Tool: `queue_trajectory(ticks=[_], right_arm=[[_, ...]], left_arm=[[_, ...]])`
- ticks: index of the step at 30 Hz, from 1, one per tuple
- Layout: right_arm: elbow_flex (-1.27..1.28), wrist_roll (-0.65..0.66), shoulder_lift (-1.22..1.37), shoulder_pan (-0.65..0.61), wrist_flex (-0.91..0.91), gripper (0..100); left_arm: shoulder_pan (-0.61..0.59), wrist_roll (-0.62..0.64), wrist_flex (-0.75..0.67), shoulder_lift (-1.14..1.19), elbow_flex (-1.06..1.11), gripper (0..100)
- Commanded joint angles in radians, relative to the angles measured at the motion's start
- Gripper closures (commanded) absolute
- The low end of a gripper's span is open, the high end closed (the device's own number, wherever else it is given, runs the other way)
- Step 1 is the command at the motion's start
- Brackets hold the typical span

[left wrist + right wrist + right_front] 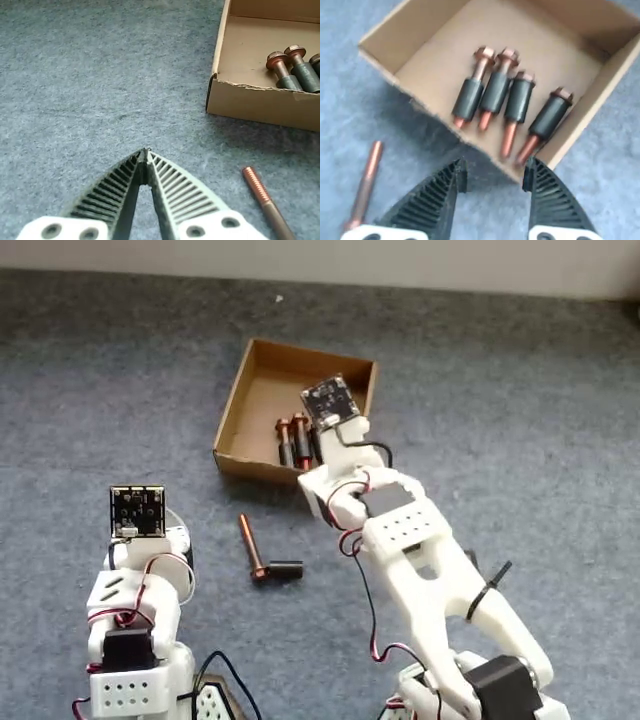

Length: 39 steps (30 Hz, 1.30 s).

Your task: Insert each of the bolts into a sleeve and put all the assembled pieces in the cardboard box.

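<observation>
Right claw (494,172) open and empty at the near wall of the box (250,468); left claw (145,156) closed.

The right claw's fingers (430,200) are partly open and nothing is held between them. The claw is poised over the box's near wall, right of its middle. Four assembled pieces (496,92) are laid side by side on the box floor, towards its near right corner, with their heads pointed far. The left claw is pressed together at the tips, with nothing gripped, above the carpet (500,390), near and left of the box and well apart from it. One loose bolt (249,543) is seen on the carpet between the two arms, on the near side of the box, with its head at the near end. A bare sleeve (287,569) is placed just right of that head.
</observation>
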Motion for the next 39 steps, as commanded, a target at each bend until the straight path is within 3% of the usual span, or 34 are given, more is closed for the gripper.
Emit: queue_trajectory(ticks=[1, 7, 18, 25, 34, 39], right_arm=[[-0.147, 0.020, 0.012, -0.056, 0.245, 82.7], [-0.275, 0.164, 0.162, -0.176, 0.483, 82.7], [-0.285, 0.293, 0.300, -0.331, 0.478, 82.7], [-0.282, 0.364, 0.390, -0.335, 0.352, 82.7], [-0.289, 0.399, 0.547, -0.280, 0.338, 83.3], [-0.289, 0.399, 0.565, -0.234, 0.337, 98.4]], left_arm=[[-0.028, -0.012, -0.023, -0.004, 0.016, 99], [-0.143, -0.012, -0.078, -0.004, 0.021, 99], [-0.148, -0.011, -0.081, -0.004, 0.021, 99], [-0.147, -0.011, -0.081, -0.004, 0.021, 99], [-0.147, -0.011, -0.081, -0.004, 0.021, 99], [-0.147, -0.011, -0.081, -0.004, 0.021, 99]])
